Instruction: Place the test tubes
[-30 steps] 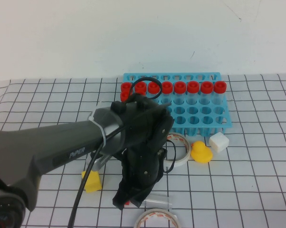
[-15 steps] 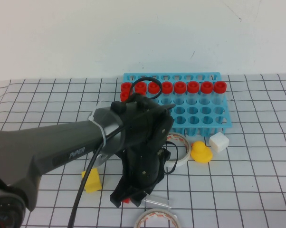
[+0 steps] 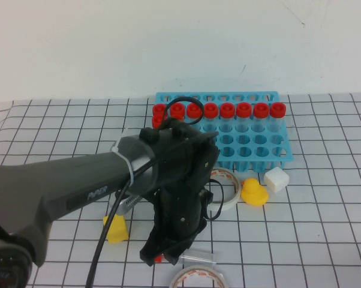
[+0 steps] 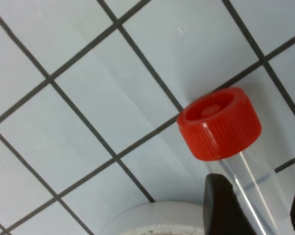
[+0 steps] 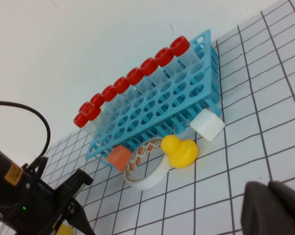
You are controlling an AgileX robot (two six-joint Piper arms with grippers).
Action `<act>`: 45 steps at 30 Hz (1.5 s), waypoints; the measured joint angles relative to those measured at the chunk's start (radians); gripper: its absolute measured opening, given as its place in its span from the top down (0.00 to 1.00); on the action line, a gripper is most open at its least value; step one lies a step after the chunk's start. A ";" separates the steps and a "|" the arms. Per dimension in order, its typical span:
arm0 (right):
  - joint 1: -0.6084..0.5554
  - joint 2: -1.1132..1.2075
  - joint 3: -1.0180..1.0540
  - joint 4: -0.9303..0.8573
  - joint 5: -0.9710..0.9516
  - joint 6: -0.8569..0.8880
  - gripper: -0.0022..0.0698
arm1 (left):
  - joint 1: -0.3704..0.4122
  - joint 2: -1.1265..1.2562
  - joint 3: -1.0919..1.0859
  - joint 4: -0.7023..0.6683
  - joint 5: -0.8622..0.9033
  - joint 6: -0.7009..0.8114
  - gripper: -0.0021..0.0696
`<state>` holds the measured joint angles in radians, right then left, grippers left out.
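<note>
Gridded table front: left gripper, jaws clamped on test tube; right gripper aside, jaws together.

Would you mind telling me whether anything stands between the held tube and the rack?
Yes: a tape roll lies between the tube, held by the left gripper near the front, and the rack behind; a duck and cube sit to its right. The right gripper, shut, hangs off to the right.

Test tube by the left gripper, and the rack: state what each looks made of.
Test tube: clear, glossy plastic or glass, gridlines showing through; ridged red cap, matte plastic. Rack: blue moulded plastic, likely. Left gripper stands over the tube; right gripper, shut, hovers aside.
</note>
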<state>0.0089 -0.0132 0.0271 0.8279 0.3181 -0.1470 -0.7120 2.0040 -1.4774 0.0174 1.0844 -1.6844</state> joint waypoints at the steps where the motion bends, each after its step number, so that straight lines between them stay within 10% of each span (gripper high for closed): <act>1: 0.000 0.000 0.000 0.000 0.000 0.000 0.97 | 0.000 0.000 0.000 0.002 0.000 -0.004 0.59; 31: 0.000 0.000 0.000 0.000 -0.003 -0.019 0.97 | 0.000 0.041 0.000 0.035 -0.091 -0.051 0.59; 45: 0.000 0.000 0.000 0.000 -0.003 -0.019 0.97 | 0.110 0.045 -0.019 0.018 -0.185 0.891 0.59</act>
<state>0.0089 -0.0132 0.0271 0.8279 0.3148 -0.1658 -0.6024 2.0486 -1.4965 0.0350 0.8991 -0.7939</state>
